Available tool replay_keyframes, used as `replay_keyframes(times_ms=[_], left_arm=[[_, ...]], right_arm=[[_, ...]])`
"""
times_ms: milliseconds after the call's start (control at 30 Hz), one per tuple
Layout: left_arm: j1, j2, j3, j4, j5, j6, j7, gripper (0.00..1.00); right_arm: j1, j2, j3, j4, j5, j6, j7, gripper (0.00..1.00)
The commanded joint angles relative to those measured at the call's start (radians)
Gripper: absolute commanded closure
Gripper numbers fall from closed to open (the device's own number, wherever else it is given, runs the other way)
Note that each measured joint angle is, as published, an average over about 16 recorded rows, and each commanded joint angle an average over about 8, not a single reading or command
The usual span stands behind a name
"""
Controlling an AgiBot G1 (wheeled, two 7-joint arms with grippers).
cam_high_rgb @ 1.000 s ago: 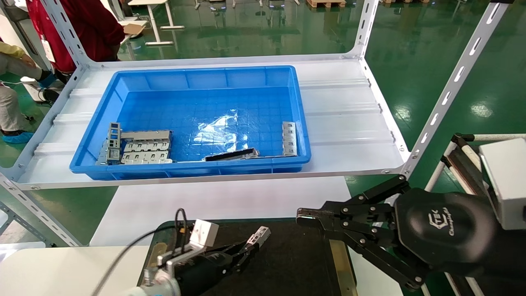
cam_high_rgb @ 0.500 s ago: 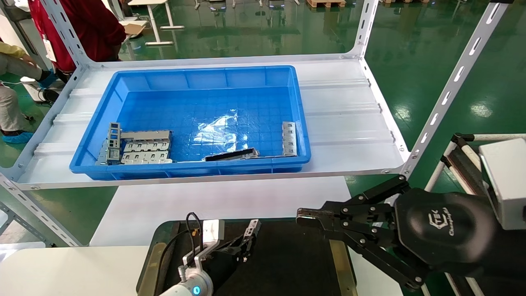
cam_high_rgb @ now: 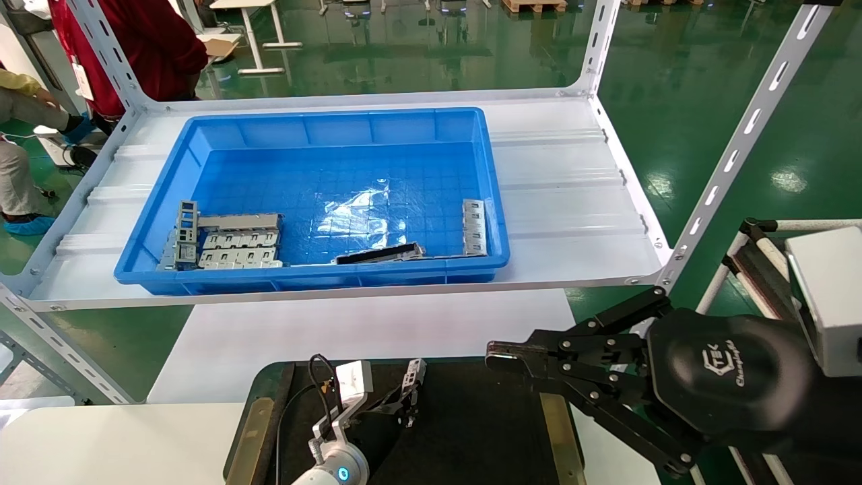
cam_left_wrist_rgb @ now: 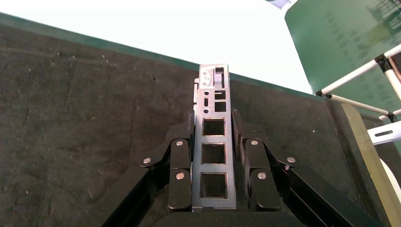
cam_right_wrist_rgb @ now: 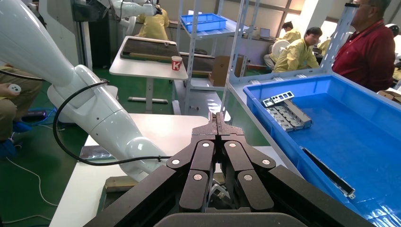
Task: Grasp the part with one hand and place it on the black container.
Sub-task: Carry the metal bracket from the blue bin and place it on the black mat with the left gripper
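Observation:
My left gripper (cam_high_rgb: 404, 397) is shut on the part (cam_high_rgb: 412, 374), a silvery bar with rectangular cut-outs, and holds it low over the black container (cam_high_rgb: 471, 431), near that tray's far edge. In the left wrist view the part (cam_left_wrist_rgb: 213, 142) lies between both fingers (cam_left_wrist_rgb: 179, 165) over the matte black surface (cam_left_wrist_rgb: 85, 109). My right gripper (cam_high_rgb: 502, 357) is shut and empty, parked above the tray's right side; the right wrist view shows its tips (cam_right_wrist_rgb: 217, 124) pressed together.
A blue plastic bin (cam_high_rgb: 148, 256) stands on the white shelf behind, holding stacked grey brackets (cam_high_rgb: 232, 242), a flat dark strip (cam_high_rgb: 380, 254) and another silvery bar (cam_high_rgb: 473, 226). Brass strips (cam_high_rgb: 559, 438) edge the tray. Slotted shelf posts (cam_high_rgb: 734, 148) rise at right. People stand at far left.
My left gripper has turned a little, carrying the part lower, still near the tray's far edge. The right arm has not moved.

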Motion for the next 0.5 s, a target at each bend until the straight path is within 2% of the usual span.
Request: replay_keyframes(times_ms=[33, 300, 367, 400, 433, 500], left_arm=[[-0.002, 0.000, 0.017, -0.008, -0.032, -0.014, 0.007, 1.00], [-0.026, 0.001, 0.101, -0.037, -0.187, -0.088, 0.071, 1.00], [-0.033, 0.000, 0.122, -0.047, -0.227, -0.106, 0.090, 0.98], [-0.037, 0.000, 0.133, -0.053, -0.247, -0.115, 0.100, 0.93], [-0.041, -0.001, 0.142, -0.059, -0.266, -0.123, 0.109, 0.86], [-0.049, -0.004, 0.162, -0.072, -0.304, -0.141, 0.128, 0.61]], right_arm=[[0.000, 0.000, 0.000, 0.000, 0.000, 0.000, 0.000, 1.00], [0.000, 0.000, 0.000, 0.000, 0.000, 0.000, 0.000, 1.00], [0.000, 0.000, 0.000, 0.000, 0.000, 0.000, 0.000, 0.90], [0.000, 0.000, 0.000, 0.000, 0.000, 0.000, 0.000, 0.82], [0.000, 0.000, 0.000, 0.000, 0.000, 0.000, 0.000, 0.71], [0.000, 0.000, 0.000, 0.000, 0.000, 0.000, 0.000, 0.46]])
